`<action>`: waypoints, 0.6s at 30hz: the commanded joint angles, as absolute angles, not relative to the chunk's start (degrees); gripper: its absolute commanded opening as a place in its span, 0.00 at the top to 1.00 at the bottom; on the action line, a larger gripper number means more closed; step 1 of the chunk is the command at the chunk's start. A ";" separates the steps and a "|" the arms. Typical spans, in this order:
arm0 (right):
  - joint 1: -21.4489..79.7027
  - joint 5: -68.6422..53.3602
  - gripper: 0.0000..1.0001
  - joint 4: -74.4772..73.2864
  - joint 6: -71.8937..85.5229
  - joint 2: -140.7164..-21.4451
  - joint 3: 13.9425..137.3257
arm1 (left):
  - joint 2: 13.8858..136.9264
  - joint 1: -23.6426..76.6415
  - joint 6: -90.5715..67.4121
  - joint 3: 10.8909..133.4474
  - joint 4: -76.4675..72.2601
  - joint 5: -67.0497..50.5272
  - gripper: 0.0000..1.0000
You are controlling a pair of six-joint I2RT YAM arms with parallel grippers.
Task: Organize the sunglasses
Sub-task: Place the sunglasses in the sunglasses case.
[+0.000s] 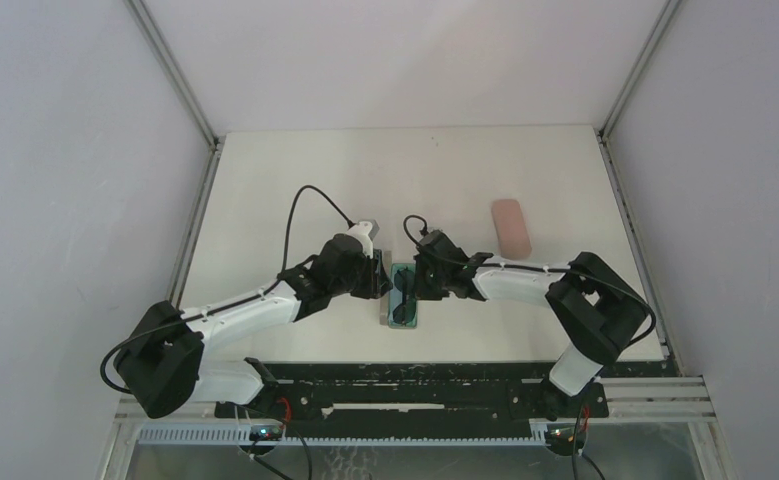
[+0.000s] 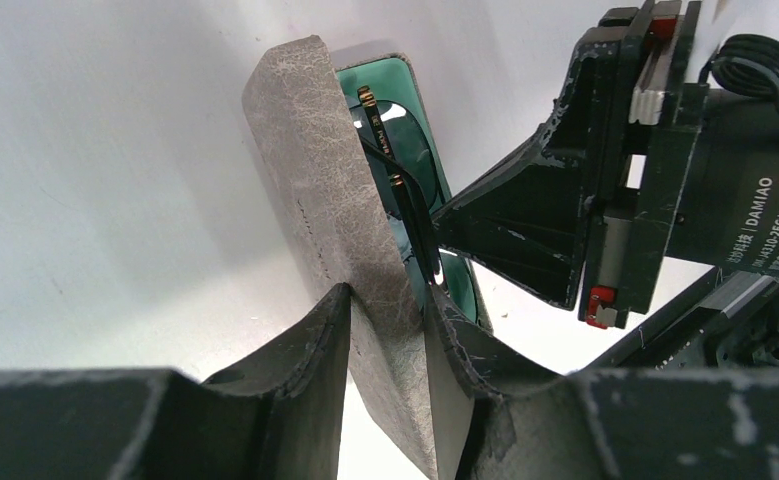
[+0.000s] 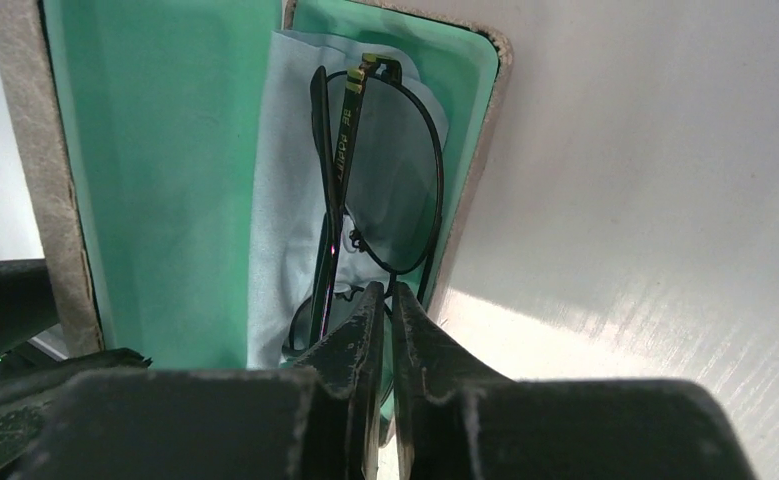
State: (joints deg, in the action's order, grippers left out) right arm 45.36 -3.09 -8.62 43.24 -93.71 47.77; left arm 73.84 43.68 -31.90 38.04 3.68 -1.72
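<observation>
Grey-brown case (image 1: pixel 410 320) lies open on the worktop (image 1: pixel 265 200) between both arms, the sunglasses (image 1: pixel 402 288) inside.

From the left wrist, the left pincer (image 2: pixel 387 300) is part-closed, clamping the raised lid (image 2: pixel 315 170).

From the right wrist, the right pincer (image 3: pixel 390 300) is almost shut, seemingly on the wire rim. The sunglasses' long axis runs straight away from it, over the cloth (image 3: pixel 285 150).

**Left arm** (image 1: pixel 245 310): yours comes up from the lower left of the overhead view, elbow bent, forearm reaching to frame centre.

**Left hand** (image 2: pixel 387 310): your fingers are partly spread and clamped on either face of the grey case lid (image 2: pixel 305 150).

**Right arm** (image 1: pixel 525 280): yours enters from the lower right, forearm lying roughly level toward centre.

**Right hand** (image 3: pixel 390 300): your fingers are drawn together with only a sliver between the tips. It sits close to the left hand at centre frame, tips nearly facing.
</observation>
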 commanded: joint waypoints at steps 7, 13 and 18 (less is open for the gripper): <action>45.50 -3.15 0.97 -7.08 41.91 -97.16 51.08 | 73.65 43.42 -30.59 41.30 3.97 -2.02 0.64; 45.70 -2.99 0.99 -9.05 42.02 -99.12 51.33 | 73.74 43.42 -30.61 41.40 3.96 -2.03 0.64; 45.83 -2.85 0.99 -9.78 41.80 -99.41 51.27 | 73.99 43.42 -30.54 41.64 3.96 -2.22 0.64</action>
